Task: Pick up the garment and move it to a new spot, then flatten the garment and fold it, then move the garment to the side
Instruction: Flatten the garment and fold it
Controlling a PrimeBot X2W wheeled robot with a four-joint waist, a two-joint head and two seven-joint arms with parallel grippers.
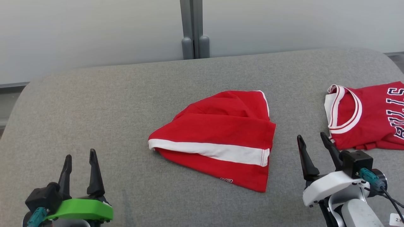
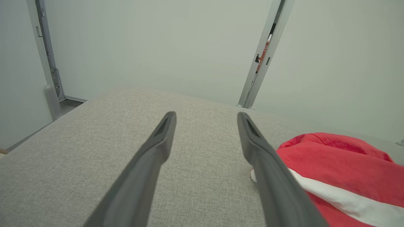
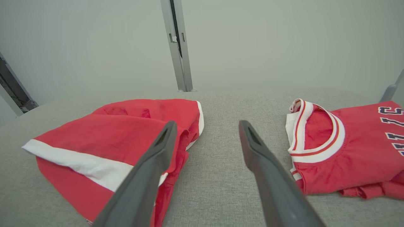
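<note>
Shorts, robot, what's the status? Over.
Left hand open, right hand open, both empty. Shorts lie folded on cushion, between hands. Jersey at right, apart from shorts.

On the red sleeveless jersey with white-and-red neck trim point(image 1: 363, 126), at the right edge of the grey cloth-covered table point(image 1: 126, 104), dark blue white-outlined block letters point(image 1: 397, 110), turned sideways and partly cut by the frame, read "BULLS". On the folded red garment with a white band point(image 1: 221, 132), mid-table, a small white mark point(image 1: 226, 180) near the front hem is illegible. A white tag point(image 1: 397, 219) at the head view's lower right corner shows "2", the rest unreadable.
</note>
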